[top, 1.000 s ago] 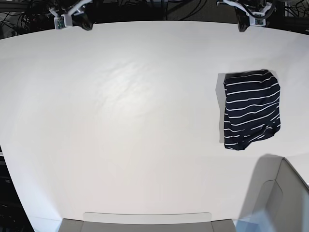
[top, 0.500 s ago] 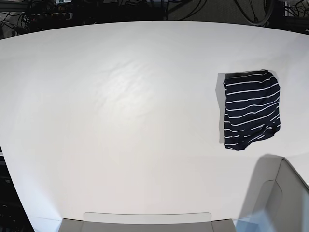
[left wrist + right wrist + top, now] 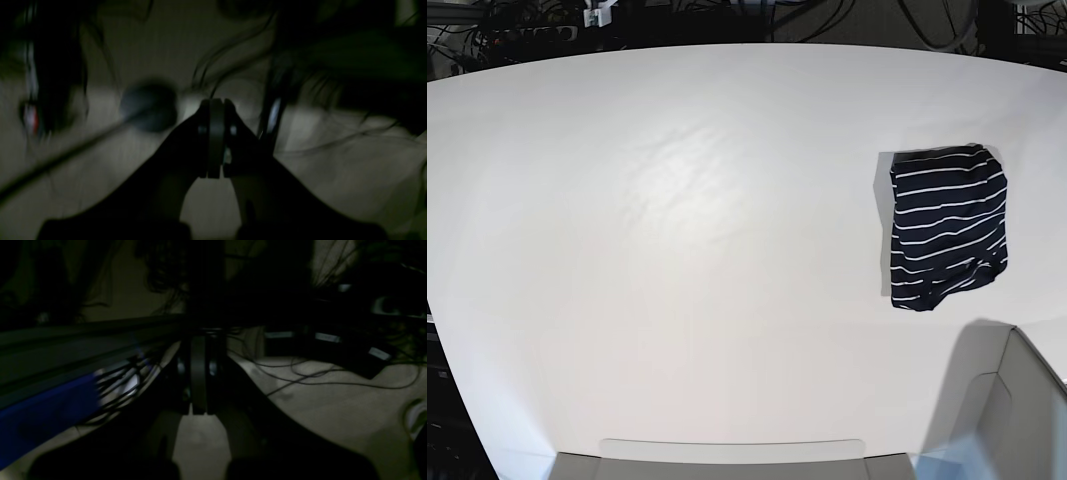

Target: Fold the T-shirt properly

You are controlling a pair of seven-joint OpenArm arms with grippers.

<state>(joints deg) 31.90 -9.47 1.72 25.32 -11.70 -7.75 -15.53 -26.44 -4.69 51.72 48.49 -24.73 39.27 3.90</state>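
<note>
The T-shirt (image 3: 947, 227), dark navy with thin white stripes, lies folded into a compact rectangle at the right side of the white table (image 3: 687, 250) in the base view. Neither arm reaches over the table there. In the left wrist view my left gripper (image 3: 216, 138) is shut, its fingers pressed together with nothing between them, over a dim floor with cables. My right gripper (image 3: 199, 373) in the right wrist view is likewise shut and empty, beside a dark frame rail and cables. The T-shirt does not appear in either wrist view.
A grey box (image 3: 1002, 415) stands at the table's front right corner. A flat pale tray edge (image 3: 732, 452) sits at the front middle. Cables and dark equipment (image 3: 757, 15) run behind the far edge. A small white part (image 3: 599, 12) shows at the far left.
Both arms' white ends, seen at the far edge a second ago, have pulled back, the right one out of the base view. The T-shirt has not moved.
</note>
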